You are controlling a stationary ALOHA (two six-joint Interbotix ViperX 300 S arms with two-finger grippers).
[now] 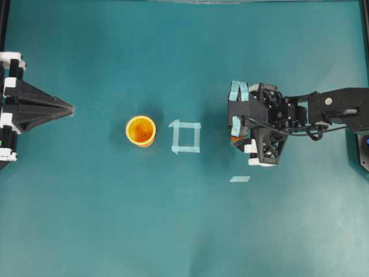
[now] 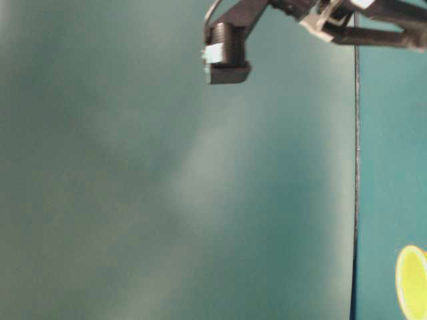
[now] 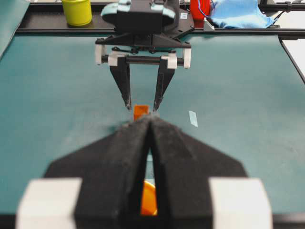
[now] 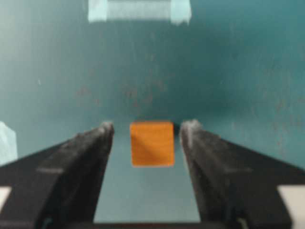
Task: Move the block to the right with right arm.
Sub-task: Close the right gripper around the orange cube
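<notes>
— Looking left first: what's my left gripper (image 1: 72,108) doing?
— Pinched to a point, level, aimed at the cup (image 1: 141,131).
— And right?
— My right gripper (image 4: 147,131) is down, jaws wide, block (image 4: 152,143) between them, untouched, beside the tape square (image 1: 186,137).

Overhead: I can barely see block, mostly hidden under right claw (image 1: 239,115). Left wrist view: cup (image 3: 148,198) mostly masked by left claw (image 3: 150,125), only orange sliver visible. Table-level view: blurred throughout; cup (image 2: 413,281) cut by right edge; right arm (image 2: 373,23) cropped at top.
</notes>
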